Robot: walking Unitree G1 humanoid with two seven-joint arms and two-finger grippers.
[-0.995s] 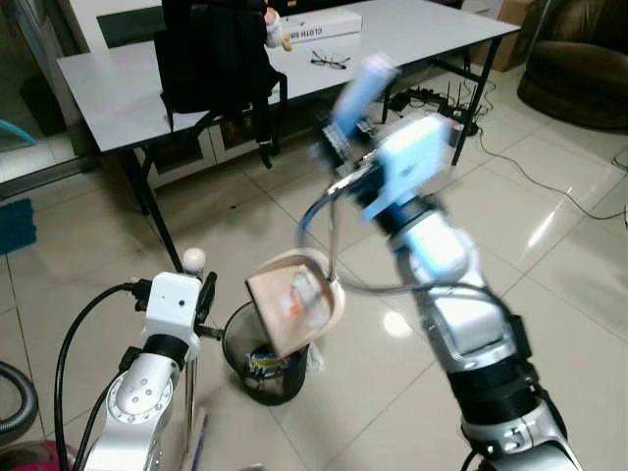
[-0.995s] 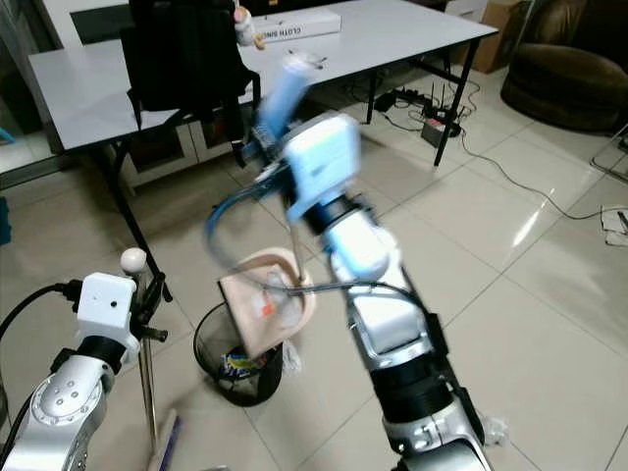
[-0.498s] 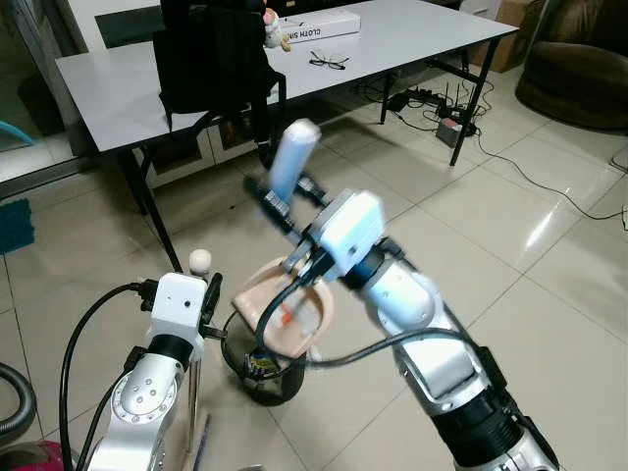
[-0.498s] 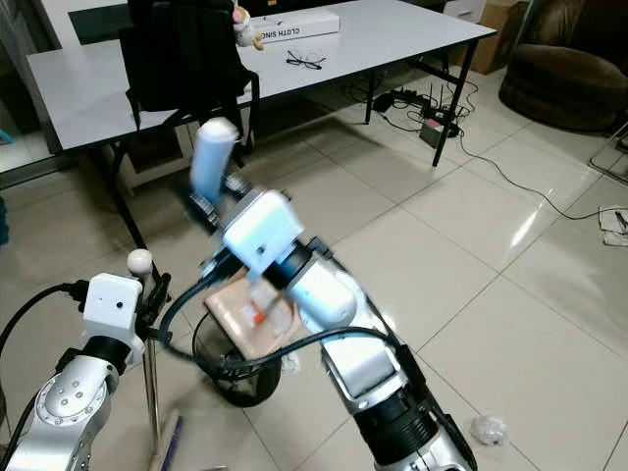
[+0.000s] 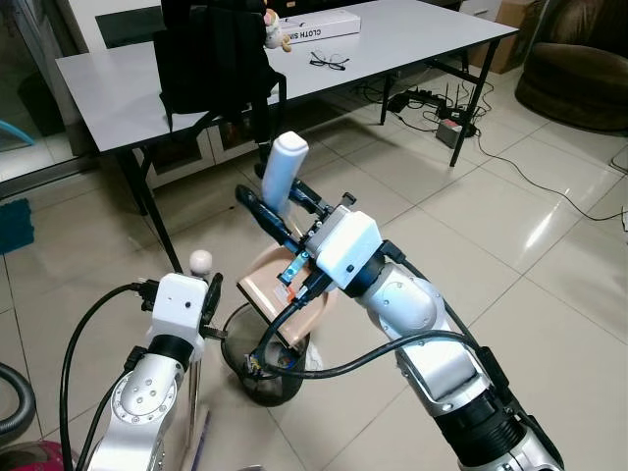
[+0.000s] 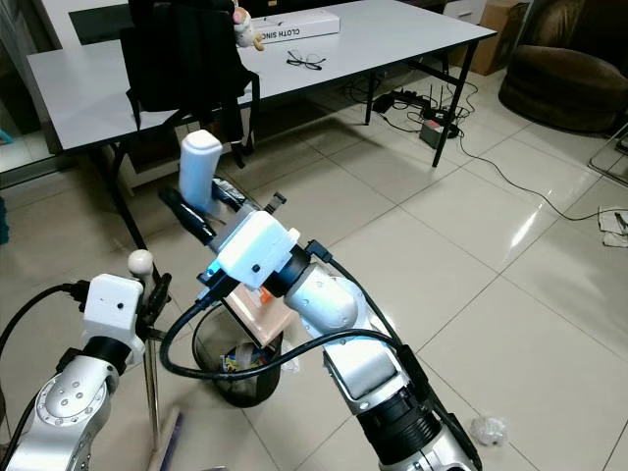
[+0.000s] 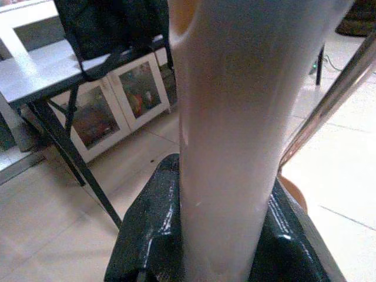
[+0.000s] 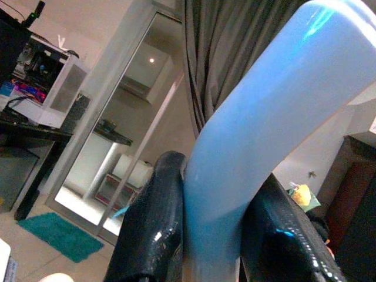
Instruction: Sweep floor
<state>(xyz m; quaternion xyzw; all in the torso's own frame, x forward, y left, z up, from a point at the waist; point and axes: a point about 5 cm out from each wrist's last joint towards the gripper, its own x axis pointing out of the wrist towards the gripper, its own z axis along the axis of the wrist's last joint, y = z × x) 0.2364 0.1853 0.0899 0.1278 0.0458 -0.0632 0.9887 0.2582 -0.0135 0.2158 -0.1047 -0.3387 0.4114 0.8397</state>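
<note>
1. Our right gripper [image 5: 278, 201] is clamped on the white dustpan handle [image 5: 282, 170]; in the right wrist view both black fingers [image 8: 157, 217] press against its sides with no gap showing.
2. The handle's long axis runs up and slightly away from us, its rounded top rising well above the gripper and its lower end passing down between the fingers.
3. Below the gripper hangs the dustpan [image 5: 291, 298], beige, tipped steeply so that its open face turns toward us and down, with its lower edge at the rim of the black mesh waste bin [image 5: 263, 371].
4. The bin stands directly under the gripper, on the tiled floor [image 5: 549, 226], and coloured scraps lie inside it.
5. Our left gripper [image 5: 204, 309] is closed around the broom handle [image 7: 226, 141]; the left wrist view shows its black fingers [image 7: 150, 229] hugging a pale shaft on both sides.
6. That shaft stands nearly upright, its long axis vertical, ending in a small white knob [image 5: 200, 261] just above the gripper; a thin metal rod [image 7: 326, 100] crosses beside it.
7. Beyond the right gripper a grey table [image 5: 108, 83] carries a black backpack [image 5: 211, 54], a pair of glasses [image 5: 329, 61] and a long white box [image 5: 316, 24].
8. Near our right leg a crumpled scrap of paper [image 6: 485, 429] lies on the floor.
</note>
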